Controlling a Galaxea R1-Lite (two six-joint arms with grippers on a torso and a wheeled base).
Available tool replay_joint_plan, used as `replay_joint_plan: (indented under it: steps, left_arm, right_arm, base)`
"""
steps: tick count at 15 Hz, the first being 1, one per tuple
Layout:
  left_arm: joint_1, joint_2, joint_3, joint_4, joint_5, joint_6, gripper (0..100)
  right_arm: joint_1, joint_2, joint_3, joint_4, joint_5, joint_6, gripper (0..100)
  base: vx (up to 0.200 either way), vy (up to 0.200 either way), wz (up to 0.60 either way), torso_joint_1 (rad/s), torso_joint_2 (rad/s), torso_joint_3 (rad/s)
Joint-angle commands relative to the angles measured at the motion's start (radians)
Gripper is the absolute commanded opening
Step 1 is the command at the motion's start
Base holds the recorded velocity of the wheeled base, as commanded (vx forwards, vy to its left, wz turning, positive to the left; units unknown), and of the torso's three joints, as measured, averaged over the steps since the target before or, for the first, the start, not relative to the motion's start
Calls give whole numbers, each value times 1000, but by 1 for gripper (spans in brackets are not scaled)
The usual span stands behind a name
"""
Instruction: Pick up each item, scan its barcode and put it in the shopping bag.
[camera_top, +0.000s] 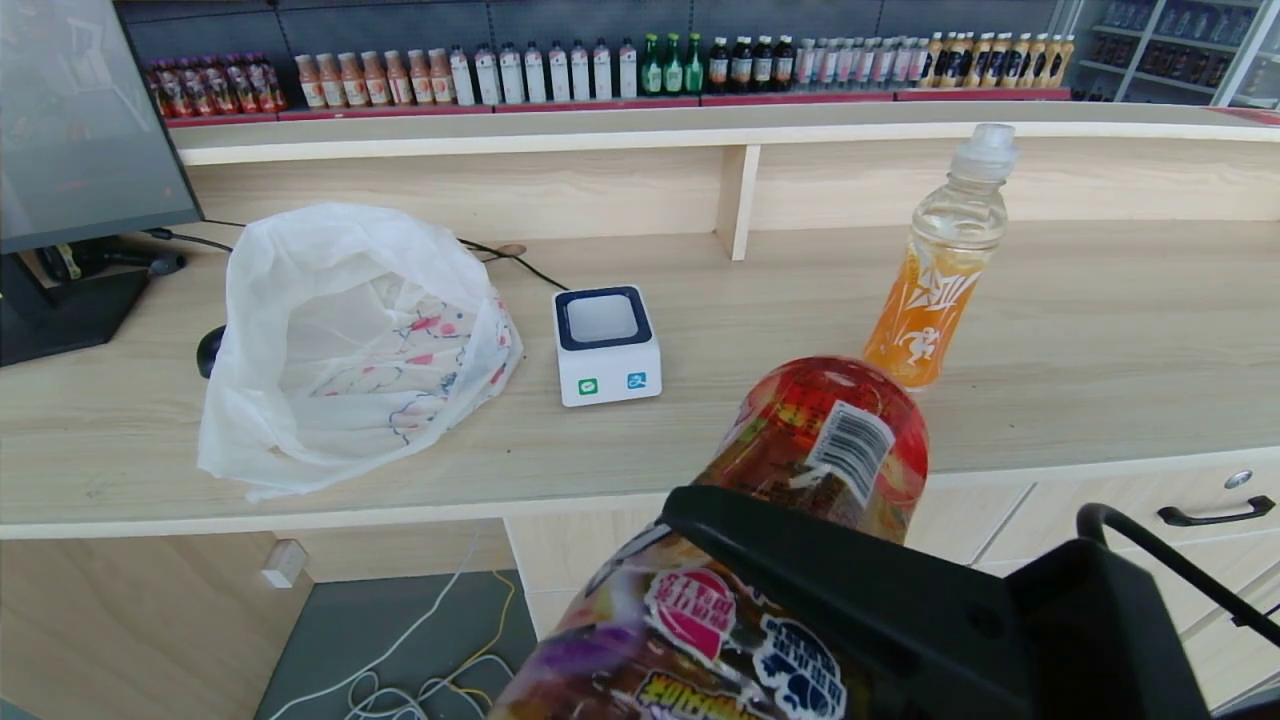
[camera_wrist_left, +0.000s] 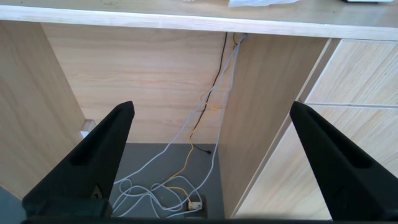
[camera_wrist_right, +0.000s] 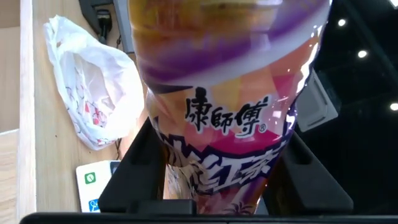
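My right gripper (camera_top: 790, 570) is shut on a large drink bottle (camera_top: 790, 480) with a red, orange and purple label, held raised near the counter's front edge with its barcode (camera_top: 850, 445) facing up. The same bottle (camera_wrist_right: 230, 93) sits between the right fingers (camera_wrist_right: 134, 171). The white barcode scanner (camera_top: 606, 344) stands mid-counter, left of the bottle. An open white shopping bag (camera_top: 350, 340) lies left of the scanner. An orange drink bottle (camera_top: 940, 265) stands upright on the counter behind the held one. My left gripper (camera_wrist_left: 211, 155) hangs open above counter height, holding nothing.
A monitor (camera_top: 80, 120) on a stand occupies the counter's far left, with cables behind the bag. A raised shelf (camera_top: 740, 130) runs along the counter's back. Drawers (camera_top: 1210, 515) sit under the counter at right. Loose cables (camera_wrist_left: 186, 180) lie on the floor beneath.
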Motion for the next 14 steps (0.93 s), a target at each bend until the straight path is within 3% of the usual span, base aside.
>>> replay_joint_plan:
  steps: [1,8,11,14]
  left_arm:
    - [0,0,0,0,1,0,100]
    - [0,0,0,0,1,0,100]
    - [0,0,0,0,1,0,100]
    - [0,0,0,0,1,0,100]
  right_arm:
    - [-1,6,10,-1,0,67,0]
    - [-93,34,-4,-5,-3,379,0]
    - [-155,95,-85,-11,-5,580,0]
    - [-242,83,-113,-38,-3,627,0]
  base:
    - [0,0,0,0,0,0]
    - [0,0,0,0,0,0]
    - [0,0,0,0,0,0]
    - [0,0,0,0,0,0]
